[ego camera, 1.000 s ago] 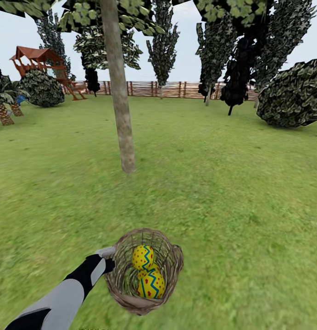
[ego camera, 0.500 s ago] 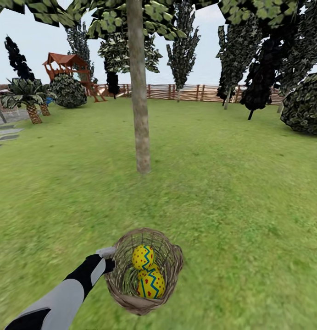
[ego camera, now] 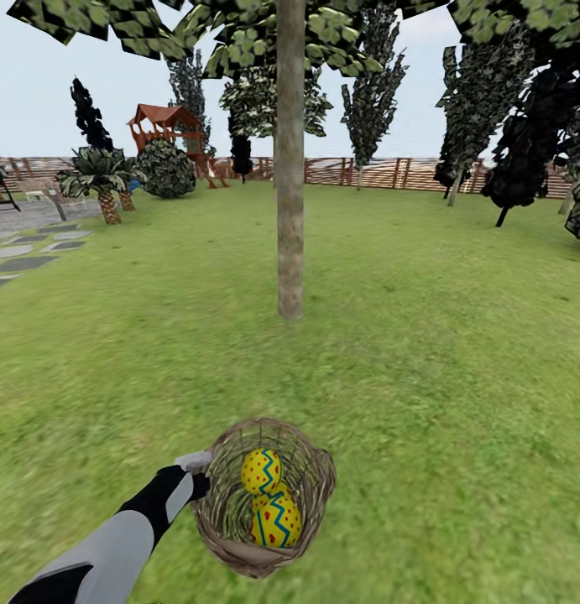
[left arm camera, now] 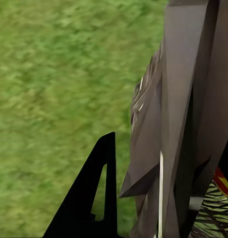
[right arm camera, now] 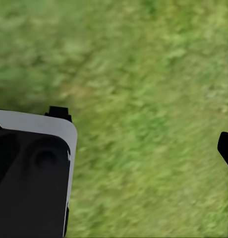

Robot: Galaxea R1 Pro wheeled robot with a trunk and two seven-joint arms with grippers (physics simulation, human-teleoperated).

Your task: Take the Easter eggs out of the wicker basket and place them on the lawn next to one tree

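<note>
Basket: one wicker basket (ego camera: 263, 497), round, brown, open-weave, at the end of the left arm, low in the head view, over the lawn (ego camera: 457, 352).
Eggs: three Easter eggs (ego camera: 262, 471) can be counted inside the basket, yellow with blue zigzag bands and red dots, two of them one above the other and touching; the third is partly hidden behind them.
Left pincer: the left pincer (ego camera: 197, 474) meets the basket's rim on the side nearest the arm; in the left wrist view one dark fingertip (left arm camera: 101, 173) stands over grass while brown wicker (left arm camera: 186, 99) fills the space beside it, so the pincer pinches the basket's rim.
Right pincer: in the right wrist view one dark fingertip (right arm camera: 58, 113) stands at the far edge over grass, with nothing against it; the right pincer (right arm camera: 143, 130) is spread.
Tree: one tree (ego camera: 290, 168) with a straight, pale, mottled trunk stands on the lawn straight ahead of the basket, well apart from it.
Garden edge: one brown slatted fence (ego camera: 382, 172) runs across the back; one red-roofed playset (ego camera: 165, 126) stands at the far left beside a round bush.
Palms: two short palms (ego camera: 101, 180) near the grey stepping stones (ego camera: 25, 252).
Dark trees: several thin dark trees (ego camera: 373, 92) line the fence.
</note>
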